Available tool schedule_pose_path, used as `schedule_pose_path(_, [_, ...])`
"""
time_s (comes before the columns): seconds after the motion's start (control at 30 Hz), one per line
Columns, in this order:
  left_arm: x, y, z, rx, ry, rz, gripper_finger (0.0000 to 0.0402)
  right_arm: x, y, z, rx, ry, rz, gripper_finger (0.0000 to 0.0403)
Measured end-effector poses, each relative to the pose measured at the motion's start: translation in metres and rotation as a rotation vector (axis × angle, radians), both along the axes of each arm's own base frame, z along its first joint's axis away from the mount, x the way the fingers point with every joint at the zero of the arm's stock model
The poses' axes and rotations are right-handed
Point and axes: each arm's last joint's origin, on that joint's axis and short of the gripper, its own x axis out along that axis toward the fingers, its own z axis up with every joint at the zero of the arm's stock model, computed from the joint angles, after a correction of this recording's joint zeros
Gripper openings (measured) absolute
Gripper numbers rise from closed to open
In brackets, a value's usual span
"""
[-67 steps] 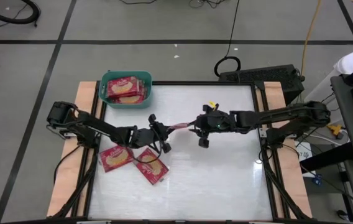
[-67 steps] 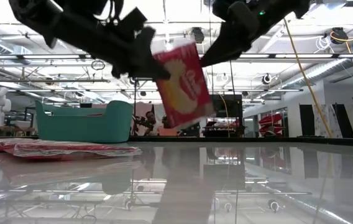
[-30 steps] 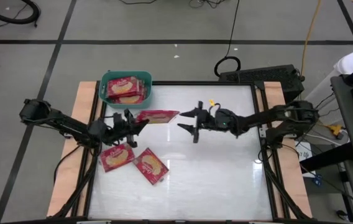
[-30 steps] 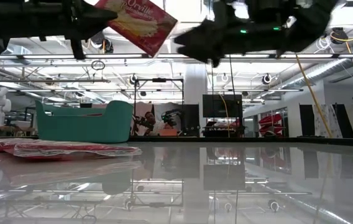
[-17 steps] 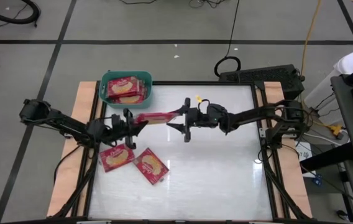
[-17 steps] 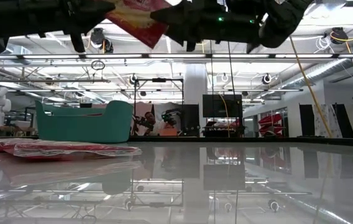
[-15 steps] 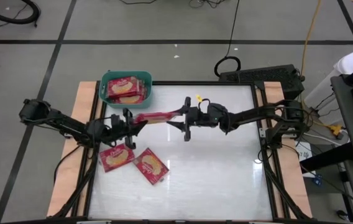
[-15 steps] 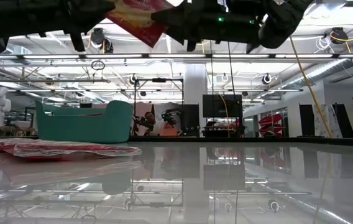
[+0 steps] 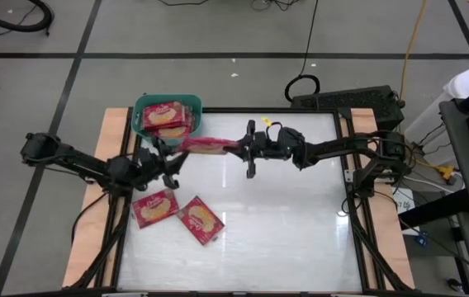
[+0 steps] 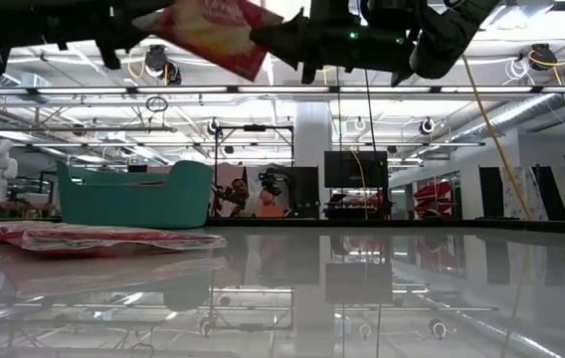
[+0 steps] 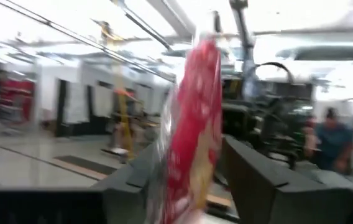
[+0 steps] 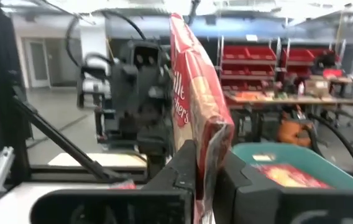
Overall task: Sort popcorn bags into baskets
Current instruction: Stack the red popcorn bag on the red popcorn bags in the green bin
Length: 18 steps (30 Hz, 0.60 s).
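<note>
A red popcorn bag [image 9: 208,145] hangs in the air over the table's far left part, close to the teal basket [image 9: 167,120], which has popcorn bags lying in it. My right gripper [image 9: 239,147] is shut on the bag's right end. My left gripper [image 9: 167,161] is open at the bag's left end. In the left wrist view its fingers [image 11: 263,186] stand on either side of the bag [image 11: 192,137]; I cannot tell whether they touch it. Two more bags [image 9: 153,208] [image 9: 199,219] lie flat on the table near its left edge. My right gripper pinches the bag's right end [image 12: 212,146] between its two fingers [image 12: 183,171]. It comes about level from the table's right, along the bag's length. The bag stands nearly on edge, lifted clear of the table, and reaches out toward my left gripper.
The basket [image 10: 133,194] stands at the table's far left corner. The two flat bags [image 10: 84,237] lie in front of it. Wooden rails [image 9: 109,165] run along the table's left and right sides. The glossy table top [image 9: 300,231] shows to the right and near.
My right gripper has gone toward the table's left, reached the bag's free end and shut on it. My left gripper, which held the other end, has opened. The bag has stayed in the air and shifted a little toward the far edge and the basket.
</note>
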Motion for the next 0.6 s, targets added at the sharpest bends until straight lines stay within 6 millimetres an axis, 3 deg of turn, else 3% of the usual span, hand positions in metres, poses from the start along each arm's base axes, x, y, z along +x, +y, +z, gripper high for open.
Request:
schedule_pose_path(0.23, [-0.016, 0.012, 0.023, -0.03, 0.034, 0.072, 0.0212, -0.006, -0.008, -0.002, 0.033, 0.12, 0.004, 0.0011])
schedule_pose_path(0.43, [-0.002, 0.027, 0.042, -0.189, 0.44, 0.112, 0.0208, -0.003, -0.001, -0.016, 0.054, 0.238, 0.01, 0.001])
schedule_pose_path(0.6, [0.008, 0.027, 0.046, -0.184, 0.625, -0.033, 0.02, -0.004, 0.001, -0.021, 0.062, 0.285, 0.024, 0.001])
